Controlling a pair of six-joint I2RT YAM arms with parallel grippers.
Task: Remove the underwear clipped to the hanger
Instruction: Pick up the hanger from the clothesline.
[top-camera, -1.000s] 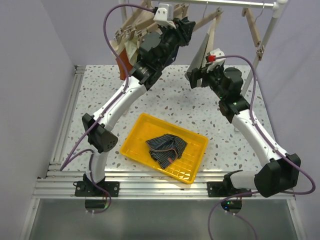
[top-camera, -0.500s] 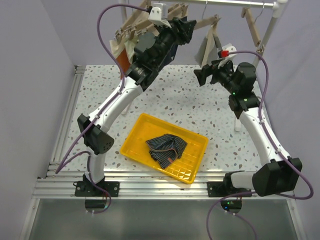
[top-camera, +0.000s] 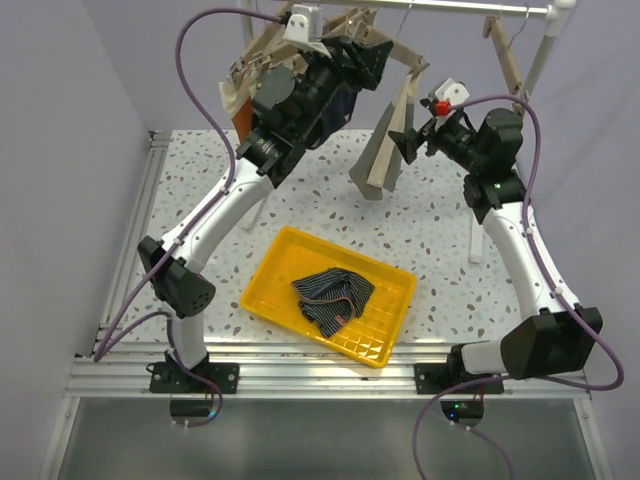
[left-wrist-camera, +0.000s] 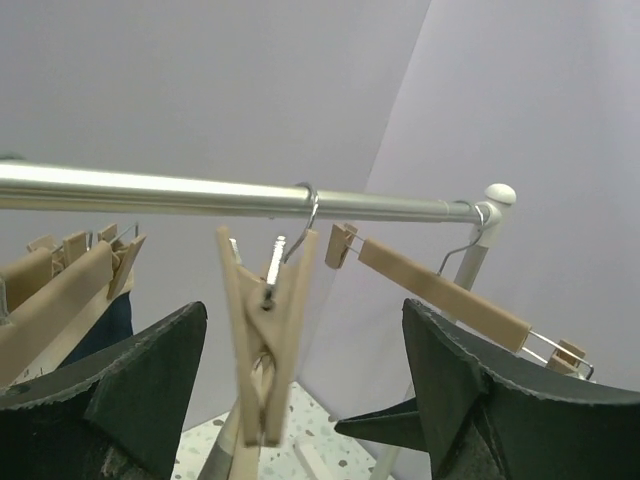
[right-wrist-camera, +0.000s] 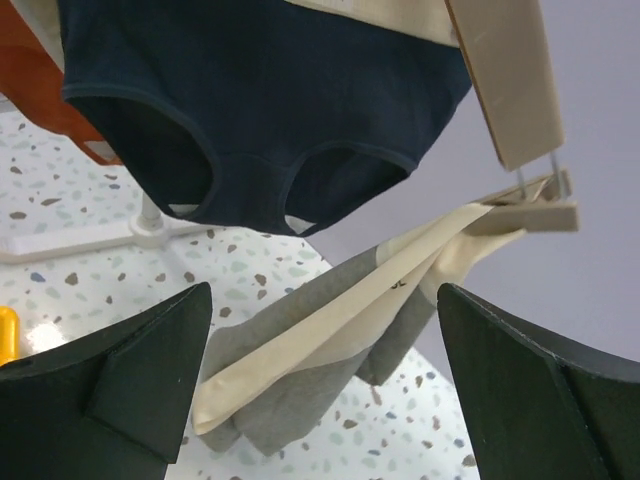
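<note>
- Our left gripper is still up by the rail, as a sec ago, at the top of the rack, and our right gripper (top-camera: 408, 140) has moved right, away from the hanging cloth.
- Left jaws, narrower a sec ago, now stand spread. In the left wrist view they flank a wooden clothespin clip (left-wrist-camera: 265, 330) under the rail, w/ nothing between them but the clip, not pinched.
- Grey-and-cream underwear (top-camera: 380, 160) now dangles free on one side. It hangs slanted from a single wooden clip (right-wrist-camera: 530, 212) in the right wrist view, so we judge the other clip has just let go.
- Right jaws are spread wide & empty, w/ the drooping pair just ahead of them.
- Navy underwear (right-wrist-camera: 265, 110) is still clipped up, w/ an orange-red piece (right-wrist-camera: 30, 95) behind it at left.
- Striped navy underwear (top-camera: 333, 295) already lies in the yellow tray (top-camera: 270, 265) on the table.
- Meaning for us: one pair done, one half-released, at least two more on the hangers. Next clip looks like the one holding the slanted pair.
</note>
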